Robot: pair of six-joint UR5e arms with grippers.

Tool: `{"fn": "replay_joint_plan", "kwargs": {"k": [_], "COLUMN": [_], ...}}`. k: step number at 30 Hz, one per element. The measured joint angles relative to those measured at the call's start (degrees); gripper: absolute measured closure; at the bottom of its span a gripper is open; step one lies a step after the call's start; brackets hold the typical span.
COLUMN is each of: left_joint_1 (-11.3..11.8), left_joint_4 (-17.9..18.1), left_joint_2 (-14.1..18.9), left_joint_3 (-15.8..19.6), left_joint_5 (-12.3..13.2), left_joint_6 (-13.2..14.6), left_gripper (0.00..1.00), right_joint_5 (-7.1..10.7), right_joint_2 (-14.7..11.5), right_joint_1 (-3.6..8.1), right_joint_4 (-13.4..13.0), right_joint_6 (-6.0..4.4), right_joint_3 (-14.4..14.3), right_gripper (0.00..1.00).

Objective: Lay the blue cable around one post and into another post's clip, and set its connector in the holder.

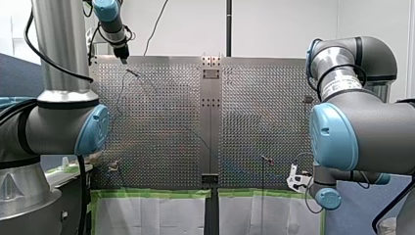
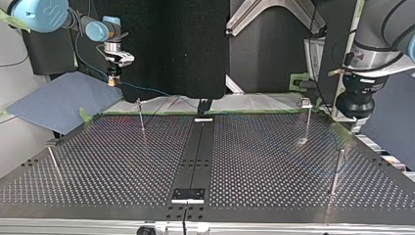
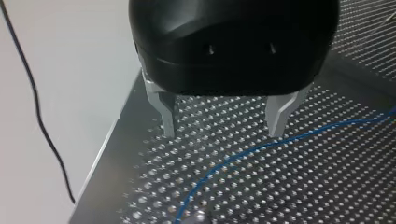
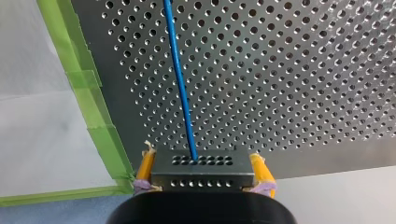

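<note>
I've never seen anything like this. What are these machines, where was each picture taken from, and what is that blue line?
These are two robot arms working at a metal table full of small holes. One picture looks over the table from behind the arms. Another faces them from across it, so the sides are swapped there. The last two come from cameras on the arms' wrists, each looking along its own gripper, a hand with two fingers. My right gripper, with yellow pads, is shut on a small grey connector. The blue line is a blue cable that runs from the connector across the table. My left gripper, black with metal fingers, is open and holds nothing; the cable lies on the table near it. Thin posts stand on the table.
</note>
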State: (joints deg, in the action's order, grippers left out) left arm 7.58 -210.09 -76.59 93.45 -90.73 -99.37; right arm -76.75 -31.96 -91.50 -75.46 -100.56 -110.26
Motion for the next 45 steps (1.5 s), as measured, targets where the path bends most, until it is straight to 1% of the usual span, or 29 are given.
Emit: {"fn": "replay_joint_plan", "kwargs": {"k": [5, 9, 12, 21, 45], "left_joint_1": [0.00, -0.02, -0.04, -0.14, -0.48], "left_joint_4": [-2.44, -4.50, -5.09, -5.34, -5.29], "left_joint_2": [-0.06, -0.07, -0.08, -0.01, 0.02], "left_joint_3": [-0.02, -0.02, 0.01, 0.03, 0.04], "left_joint_5": [-1.68, -3.69, -4.45, -4.78, -4.68], "left_joint_6": [-0.28, -0.43, -0.46, -0.47, -0.59], "left_gripper": [0.07, 0.07, 0.07, 0.07, 0.07], "right_joint_5": [0.01, 0.01, 0.01, 0.01, 0.01], "right_joint_2": [0.00, 0.00, 0.00, 0.00, 0.00], "right_joint_1": [-0.07, -0.16, -0.20, -0.37, -0.48], "right_joint_4": [0.03, 0.14, 0.19, 0.21, 0.21], "right_joint_6": [0.00, 0.01, 0.01, 0.00, 0.02], "right_joint_3": [0.01, 0.00, 0.00, -0.01, 0.03], "right_gripper": [1.00, 1.00, 1.00, 1.00, 1.00]}}
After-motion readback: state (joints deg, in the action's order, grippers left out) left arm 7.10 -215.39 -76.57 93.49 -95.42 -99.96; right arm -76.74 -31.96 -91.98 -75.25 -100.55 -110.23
